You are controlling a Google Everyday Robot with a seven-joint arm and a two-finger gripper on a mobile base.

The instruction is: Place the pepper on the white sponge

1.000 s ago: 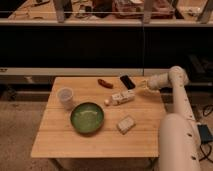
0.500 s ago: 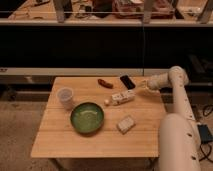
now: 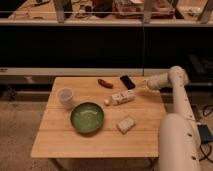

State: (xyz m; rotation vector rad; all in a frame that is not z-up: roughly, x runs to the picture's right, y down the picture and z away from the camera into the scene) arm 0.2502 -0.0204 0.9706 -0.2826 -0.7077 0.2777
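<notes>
Gripper is low over the right side of the table, fingers pressed together, nothing in them. Pepper isn't picked yet. It lies flat on the wood, sideways from the gripper toward the far edge, with the black phone between the two. White sponge is on the camera side of the gripper, well apart from it, lying slantwise near the green bowl.

Step in hand, as I read it: reach for the pepper.
- Spread the jaws first, then go over the phone, not along the surface.
- Pepper is thin and lies diagonal, so turn the wrist to close across its short axis at mid-length.
- Go right down to the wood or the fingers will likely skip over it.

Clearance:
- White boxy item is a little left of the gripper tip and below it, not touching. Lift before traversing.
- Pepper is near the far edge, so a shove could roll it off.
- Bare wood between pepper and cup gives room on that side.
- The carry to the sponge crosses the boxy item, so go high.
- Sponge has bare wood around it except on the bowl side.
</notes>
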